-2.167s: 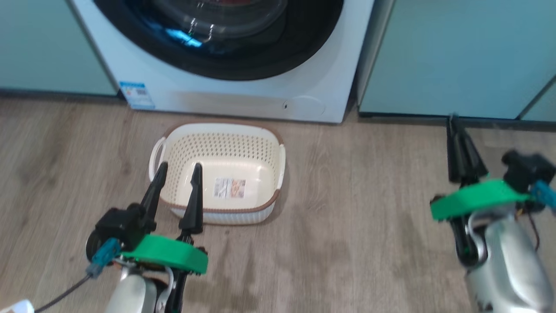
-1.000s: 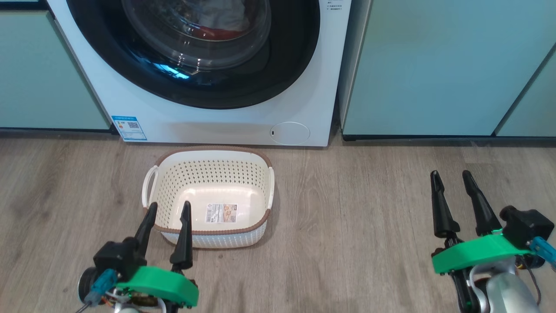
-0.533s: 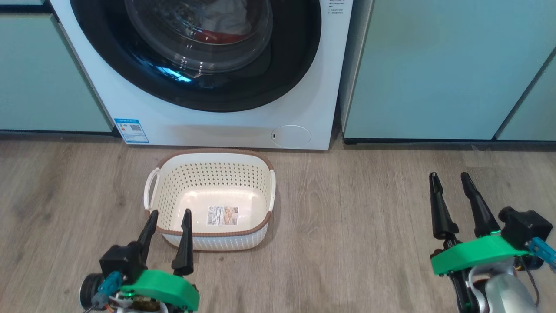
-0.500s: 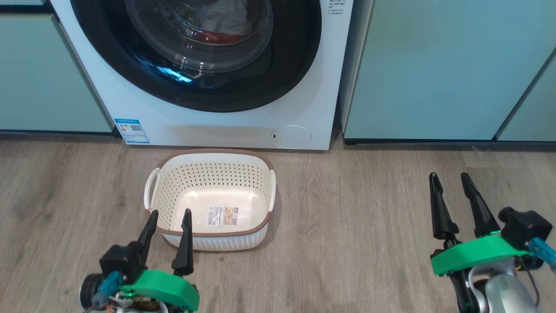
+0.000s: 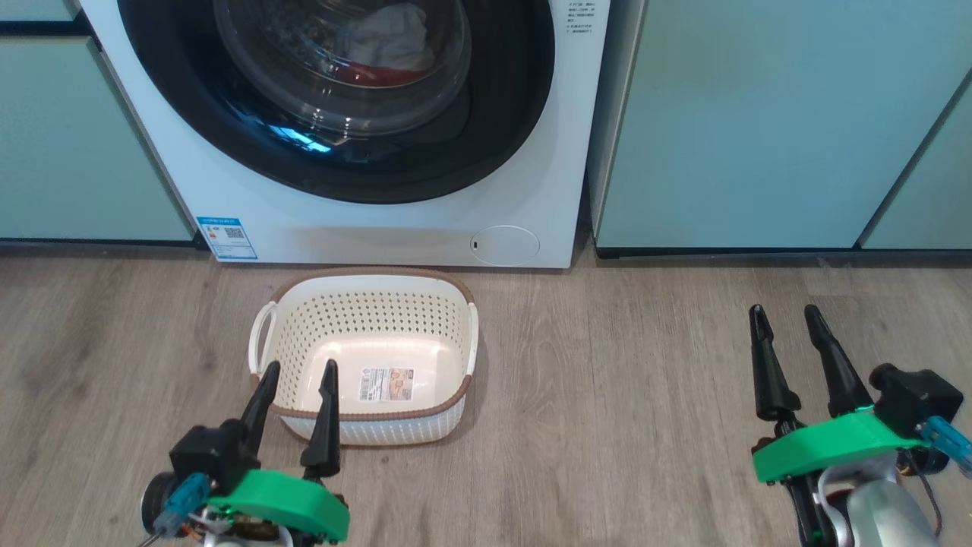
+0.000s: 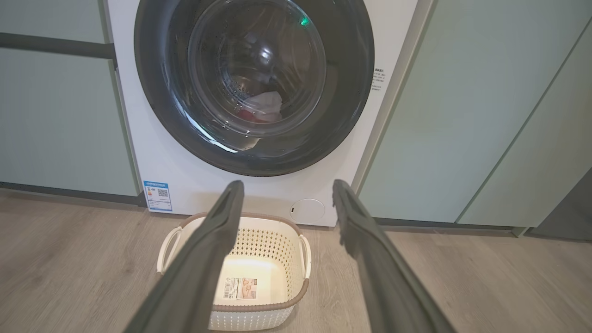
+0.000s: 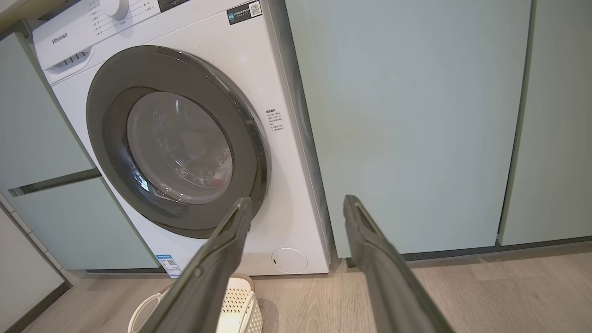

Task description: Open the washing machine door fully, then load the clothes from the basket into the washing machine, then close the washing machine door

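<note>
The jaws of the left gripper (image 5: 301, 368) stand wide apart and hold nothing, above the near left corner of the basket (image 5: 372, 323). The jaws of the right gripper (image 5: 784, 311) are also apart and empty, over the floor (image 5: 607, 380) well to the right. The basket is empty, just in front of the washing machine (image 5: 364, 235). The clothes (image 5: 383, 45) lie in the drum behind the washing machine door (image 5: 512, 121), which looks closed. I judge all three steps done; the next move calls only for drawing the arms back.

The left pincer (image 7: 297, 202), fingers spread and empty, faces the shut washing machine door (image 7: 178, 143) above the basket (image 7: 240, 300).
</note>
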Controlling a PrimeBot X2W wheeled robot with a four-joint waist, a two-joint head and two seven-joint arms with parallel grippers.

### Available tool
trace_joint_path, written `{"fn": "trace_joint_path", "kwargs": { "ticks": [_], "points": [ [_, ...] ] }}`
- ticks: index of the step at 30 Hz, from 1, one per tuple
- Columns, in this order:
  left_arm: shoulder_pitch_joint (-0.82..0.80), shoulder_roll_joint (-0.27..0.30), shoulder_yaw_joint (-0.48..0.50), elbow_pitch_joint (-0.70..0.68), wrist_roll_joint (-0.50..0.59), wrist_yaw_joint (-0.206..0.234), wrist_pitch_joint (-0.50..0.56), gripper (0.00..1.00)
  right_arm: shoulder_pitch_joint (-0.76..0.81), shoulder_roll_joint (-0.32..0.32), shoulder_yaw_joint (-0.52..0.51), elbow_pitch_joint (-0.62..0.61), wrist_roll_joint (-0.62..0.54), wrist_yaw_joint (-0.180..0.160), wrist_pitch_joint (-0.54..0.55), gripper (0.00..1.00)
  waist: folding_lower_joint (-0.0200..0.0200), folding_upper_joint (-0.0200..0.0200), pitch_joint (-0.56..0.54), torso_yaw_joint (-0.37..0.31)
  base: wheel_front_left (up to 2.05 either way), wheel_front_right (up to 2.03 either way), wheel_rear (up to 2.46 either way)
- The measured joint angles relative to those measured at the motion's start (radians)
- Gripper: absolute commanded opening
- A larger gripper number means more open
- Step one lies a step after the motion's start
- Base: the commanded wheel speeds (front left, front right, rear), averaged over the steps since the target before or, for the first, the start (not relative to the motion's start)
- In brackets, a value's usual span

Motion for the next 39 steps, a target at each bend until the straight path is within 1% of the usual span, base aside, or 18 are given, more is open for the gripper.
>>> {"fn": "trace_joint_path", "kwargs": {
  "ticks": [3,5,13,15,16,22,30,32,39],
  "points": [
    [0.000,0.000,0.000,-0.010,-0.015,-0.009,0.000,1.00,0.000,0.000,0.000,0.000,0.000,0.000,0.000,1.00,0.0000,0.0000,0.004,-0.002,0.00,0.00,0.00],
    [0.000,0.000,0.001,-0.011,-0.033,-0.009,0.000,1.00,0.000,0.000,0.000,0.000,0.000,0.000,0.000,1.00,0.0000,0.0000,0.006,-0.002,0.00,0.00,0.00],
    [0.000,0.000,0.001,-0.016,-0.043,-0.009,0.000,1.00,0.000,0.000,-0.001,0.000,0.000,0.000,0.000,1.00,0.0000,0.0000,0.013,-0.007,0.00,0.00,0.00],
    [0.000,0.000,0.001,-0.010,-0.068,-0.010,0.000,1.00,0.000,0.000,-0.001,0.000,0.000,0.000,0.000,1.00,0.0000,0.0000,0.015,-0.008,0.00,0.00,0.00],
    [0.000,-0.001,0.000,0.004,-0.072,-0.008,0.002,0.00,0.000,0.000,0.000,0.009,0.000,0.000,0.000,0.00,0.0000,0.0000,0.015,-0.008,0.00,0.00,0.00],
    [0.041,-0.003,-0.002,0.072,-0.084,-0.008,0.012,0.00,0.045,0.002,0.001,0.079,0.007,0.000,0.008,0.00,0.0000,0.0000,0.016,-0.008,0.00,0.00,0.00],
    [0.039,-0.003,0.002,0.076,-0.166,-0.010,0.033,0.00,0.051,0.002,-0.001,0.079,0.091,0.000,0.028,0.00,0.0000,0.0000,0.018,-0.007,0.00,0.00,0.00],
    [0.039,-0.003,0.004,0.077,-0.186,-0.017,0.037,0.00,0.051,0.002,-0.002,0.079,0.111,0.000,0.036,0.00,0.0000,0.0000,0.019,-0.007,0.00,0.00,0.00],
    [0.038,-0.003,0.016,0.080,-0.257,-0.022,0.055,0.00,0.051,0.003,-0.005,0.078,0.183,0.000,0.056,0.00,0.0000,0.0000,0.021,-0.006,0.00,0.00,0.00]
  ]
}}
